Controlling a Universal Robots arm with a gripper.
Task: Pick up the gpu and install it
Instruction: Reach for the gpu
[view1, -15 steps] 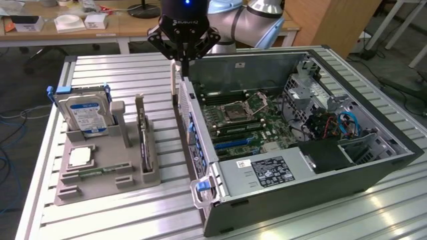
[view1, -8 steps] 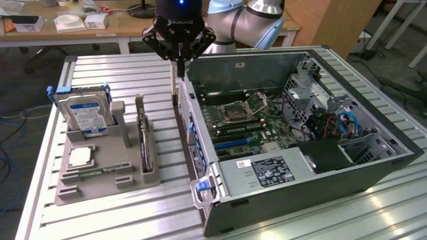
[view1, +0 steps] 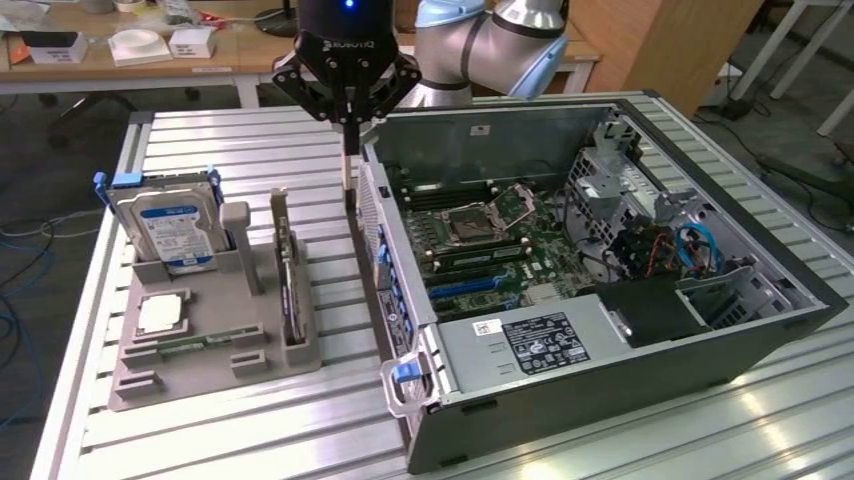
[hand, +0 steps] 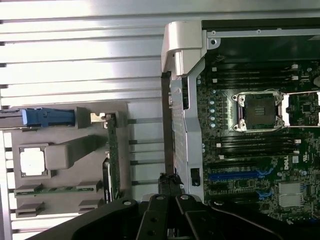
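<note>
We find the gripper (view1: 351, 140) pinched shut on nothing, hanging between the grey holder (view1: 187, 375) and the computer case (view1: 601, 400). The gpu (view1: 283, 260) stands on edge in its holder slot. We judge that a square, centred grip on its upper edge is necessary.

Tool (hand: 169, 180): fingers pressed together, nothing gripped, tip over the gap between the grey holder (hand: 60, 135) and the open computer case (hand: 182, 115). The gpu (hand: 111, 150) stands on edge in the holder's slot nearest the case. The holder also carries a square silver chip (hand: 32, 162) and a blue-handled drive (hand: 47, 117). Motherboard (hand: 250, 165) and processor socket (hand: 260, 111) are exposed. All rests on a ribbed metal surface (hand: 80, 50).
</note>
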